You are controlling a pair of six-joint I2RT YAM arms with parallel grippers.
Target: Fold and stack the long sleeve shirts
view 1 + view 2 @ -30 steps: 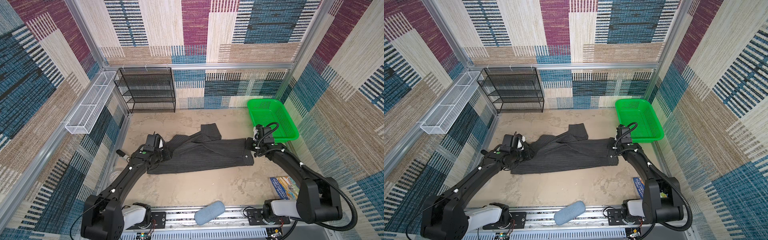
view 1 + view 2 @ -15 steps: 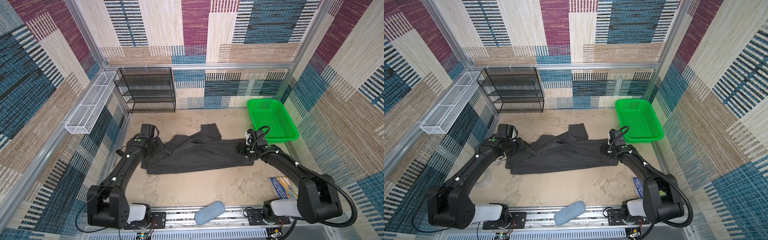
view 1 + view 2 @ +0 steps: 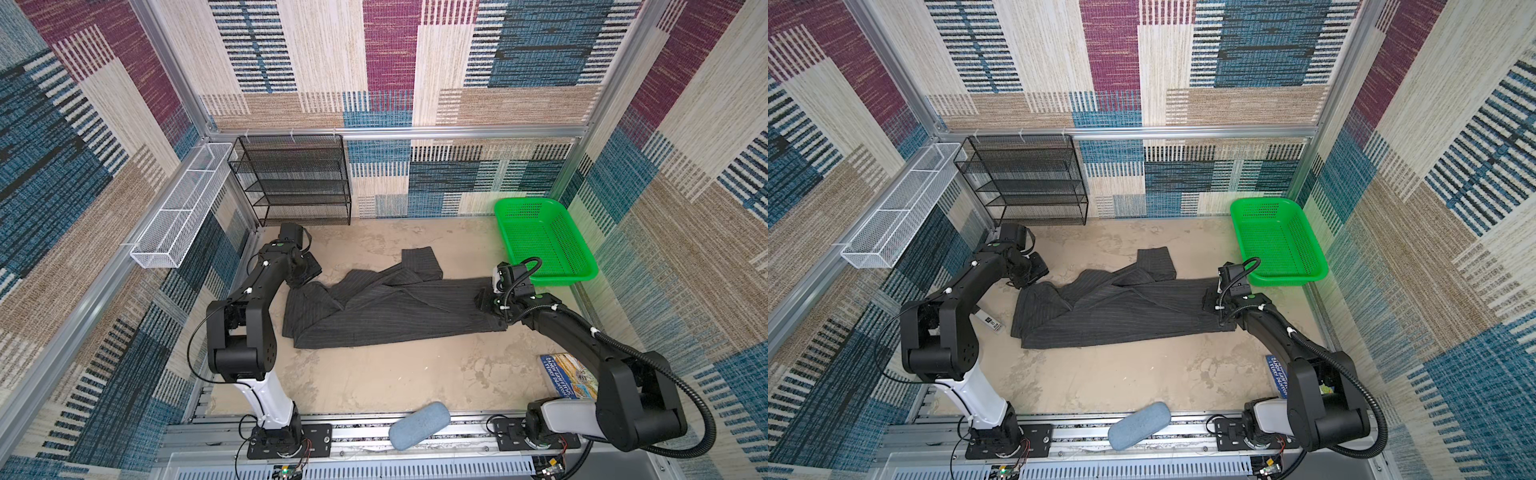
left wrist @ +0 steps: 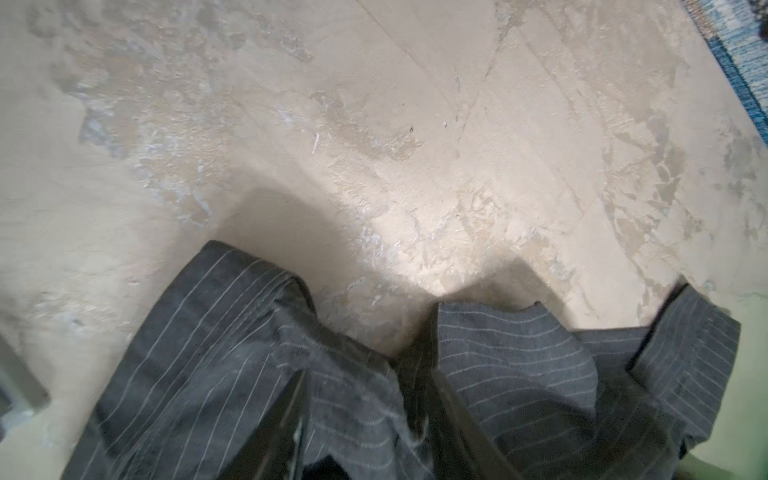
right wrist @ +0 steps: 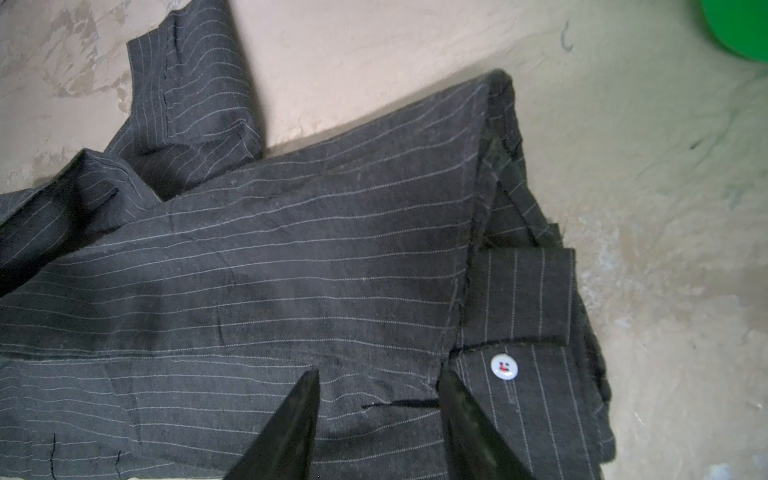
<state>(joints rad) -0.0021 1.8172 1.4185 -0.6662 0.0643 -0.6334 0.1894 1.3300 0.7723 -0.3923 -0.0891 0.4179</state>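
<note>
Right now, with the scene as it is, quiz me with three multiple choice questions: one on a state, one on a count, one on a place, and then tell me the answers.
1. How does the shirt lie?
A) folded into a neat square
B) spread out and rumpled on the table
C) hanging in the air

2. How many buttons show in the right wrist view?
A) none
B) one
C) four

3. Where does the green basket stand?
A) at the table's far right corner
B) on the shirt
C) at the table's near edge

Answers:
1 B, the cloth lies loose on the table, with creases and overlapping folds.
2 B, a single white button shows on the striped cloth.
3 A, it stands by the back wall on the right, clear of the shirt.
</note>
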